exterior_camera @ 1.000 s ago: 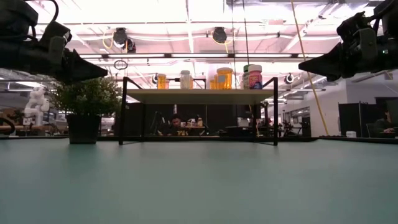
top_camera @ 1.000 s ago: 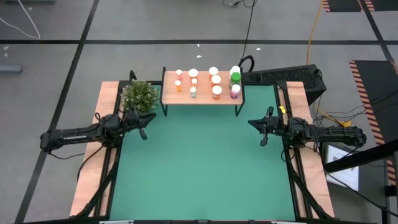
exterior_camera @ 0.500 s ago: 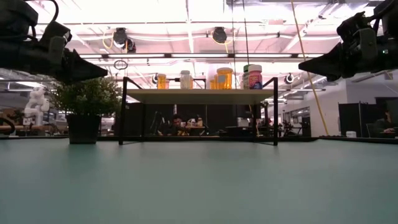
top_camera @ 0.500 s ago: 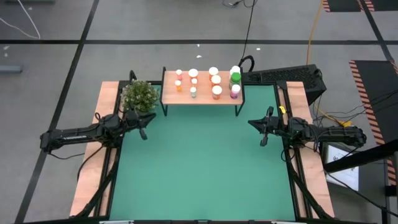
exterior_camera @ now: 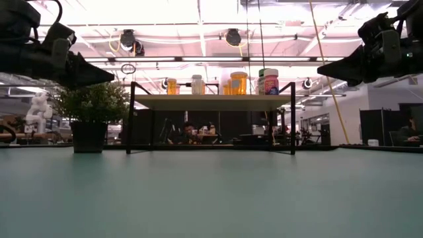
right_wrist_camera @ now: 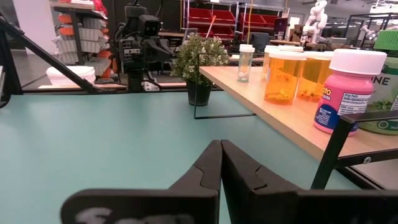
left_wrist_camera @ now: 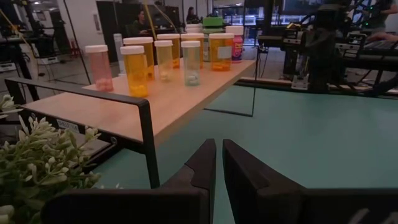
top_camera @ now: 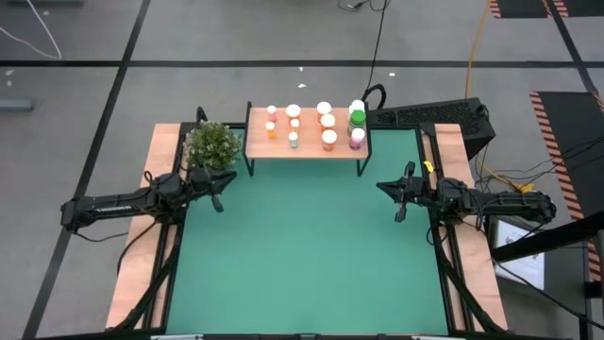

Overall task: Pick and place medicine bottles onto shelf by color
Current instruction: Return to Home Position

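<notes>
The shelf, a light-wood board on black legs, stands at the table's far edge. Several medicine bottles stand upright on it: orange ones, a pink-bodied one, a clear one, a pink-labelled one and a green-capped one. My left gripper hangs shut above the mat at the table's left, near the plant. My right gripper hangs shut above the mat at the table's right. Both hold nothing.
A bushy green plant in a dark pot stands left of the shelf, close to my left gripper. The green mat stretches between the arms. A person sits in the room beyond the shelf.
</notes>
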